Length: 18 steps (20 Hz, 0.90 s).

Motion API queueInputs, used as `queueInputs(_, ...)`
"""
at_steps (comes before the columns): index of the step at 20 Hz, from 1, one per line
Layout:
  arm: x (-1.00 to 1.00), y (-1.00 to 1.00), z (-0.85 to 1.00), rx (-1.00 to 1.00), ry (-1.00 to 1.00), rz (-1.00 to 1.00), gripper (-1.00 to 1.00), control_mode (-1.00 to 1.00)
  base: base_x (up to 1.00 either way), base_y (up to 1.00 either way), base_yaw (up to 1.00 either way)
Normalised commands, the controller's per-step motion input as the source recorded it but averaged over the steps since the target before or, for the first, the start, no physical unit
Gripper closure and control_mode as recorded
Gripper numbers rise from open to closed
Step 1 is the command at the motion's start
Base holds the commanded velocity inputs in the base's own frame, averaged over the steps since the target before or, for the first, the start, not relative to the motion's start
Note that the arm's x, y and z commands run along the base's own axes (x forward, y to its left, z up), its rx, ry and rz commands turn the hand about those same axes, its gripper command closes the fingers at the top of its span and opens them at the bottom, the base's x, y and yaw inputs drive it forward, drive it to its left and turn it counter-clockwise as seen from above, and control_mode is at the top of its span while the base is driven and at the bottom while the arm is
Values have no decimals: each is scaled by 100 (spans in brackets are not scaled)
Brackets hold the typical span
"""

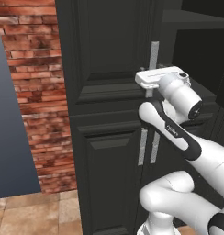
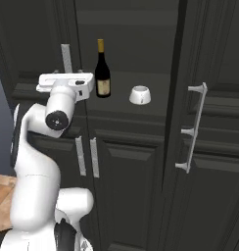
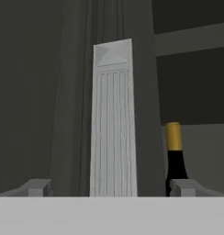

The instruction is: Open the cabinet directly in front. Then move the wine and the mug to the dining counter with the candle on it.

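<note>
My gripper (image 3: 111,187) is wide open around the cabinet's (image 2: 141,162) silver handle (image 3: 113,124). The wine (image 2: 102,71) and mug (image 2: 140,95) sit on the shelf.

Silver handle (image 3: 113,121) between spread fingers (image 3: 36,187), wine (image 3: 175,156) beside.

Cabinet (image 2: 136,162) straight ahead; its upper right door (image 2: 209,98) swung open, w/ bar handle (image 2: 192,128) on its face. Upper left door (image 1: 109,50) shut, brick wall (image 1: 38,92) to its left. Inside on the shelf (image 2: 155,90): wine (image 2: 102,71) at left, mug (image 2: 140,95) to its right, near but apart, both toward the shelf's front edge. Gripper (image 3: 111,187) sits at the left door's handle (image 3: 114,119), one finger either side of the bar; wine behind & right of that handle in hand view. Lower doors' two handles (image 2: 87,156) side by side below the shelf.
</note>
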Motion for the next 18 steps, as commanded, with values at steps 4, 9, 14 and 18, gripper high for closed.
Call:
queueInputs(4,41,0,-3,0,0,0,-100,-100,0,0,0)
queueInputs(9,41,0,-3,0,0,0,100,-100,0,0,0)
queueInputs(14,30,0,0,0,0,0,100,-100,0,0,0)
queueInputs(18,20,-1,0,0,0,0,100,-100,0,0,0)
